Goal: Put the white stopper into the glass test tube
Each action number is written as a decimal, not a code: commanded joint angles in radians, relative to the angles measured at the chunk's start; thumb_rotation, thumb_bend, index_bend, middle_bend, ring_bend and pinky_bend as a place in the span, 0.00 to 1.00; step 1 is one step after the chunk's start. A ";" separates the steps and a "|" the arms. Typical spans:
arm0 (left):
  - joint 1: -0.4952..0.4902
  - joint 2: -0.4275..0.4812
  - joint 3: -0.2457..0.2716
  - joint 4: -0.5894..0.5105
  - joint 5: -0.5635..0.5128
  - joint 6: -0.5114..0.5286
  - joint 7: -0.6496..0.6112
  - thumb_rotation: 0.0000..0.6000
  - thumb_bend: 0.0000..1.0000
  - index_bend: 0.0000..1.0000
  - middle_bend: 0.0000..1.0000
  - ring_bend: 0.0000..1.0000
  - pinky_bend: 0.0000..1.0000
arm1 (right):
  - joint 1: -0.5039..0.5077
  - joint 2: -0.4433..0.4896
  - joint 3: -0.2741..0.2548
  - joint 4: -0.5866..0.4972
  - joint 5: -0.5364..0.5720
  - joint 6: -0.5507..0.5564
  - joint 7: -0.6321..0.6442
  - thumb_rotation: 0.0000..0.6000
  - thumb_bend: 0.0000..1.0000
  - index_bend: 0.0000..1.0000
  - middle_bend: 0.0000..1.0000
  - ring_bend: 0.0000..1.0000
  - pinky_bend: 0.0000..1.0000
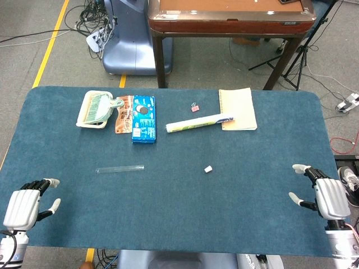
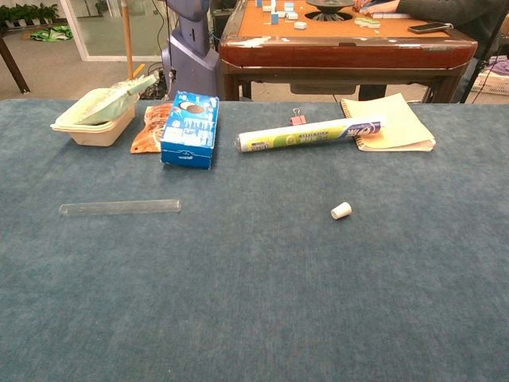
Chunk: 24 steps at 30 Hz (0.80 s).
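One glass test tube [image 1: 120, 168] lying flat, ahead of left hand [image 1: 25, 205]; one white stopper [image 1: 207, 168] well ahead-left of right hand [image 1: 325, 193]. Both hands empty, fingers spread.

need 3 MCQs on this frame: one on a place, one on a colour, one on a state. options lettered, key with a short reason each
1. Where does the white stopper lie relative to the glass test tube?
A. Inside it
B. Apart from it, on the robot's right side of it
C. On the notepad

2. What colour is the box beside the snack packet?
A. Blue
B. Red
C. Yellow

3. What state is the left hand in?
A. Holding the tube
B. Pressing on the stopper
C. Holding nothing, at the near table edge

Key: 1 B, bare cloth lies between the two in both views. 2 A, its top and sides show blue. 3 C, the head view shows nothing in it.
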 commanded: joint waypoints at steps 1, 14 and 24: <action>0.002 0.001 0.000 0.001 -0.006 -0.002 -0.003 1.00 0.26 0.37 0.42 0.38 0.39 | -0.001 -0.002 -0.001 0.002 -0.010 0.007 0.004 1.00 0.15 0.30 0.36 0.35 0.56; -0.085 -0.031 -0.045 0.051 -0.011 -0.101 -0.051 1.00 0.26 0.37 0.42 0.38 0.39 | 0.015 0.044 0.024 -0.046 -0.001 -0.001 -0.010 1.00 0.15 0.30 0.36 0.35 0.56; -0.263 -0.116 -0.109 0.083 -0.054 -0.302 0.012 1.00 0.26 0.36 0.51 0.49 0.48 | 0.060 0.108 0.057 -0.112 0.024 -0.052 -0.048 1.00 0.15 0.30 0.36 0.35 0.56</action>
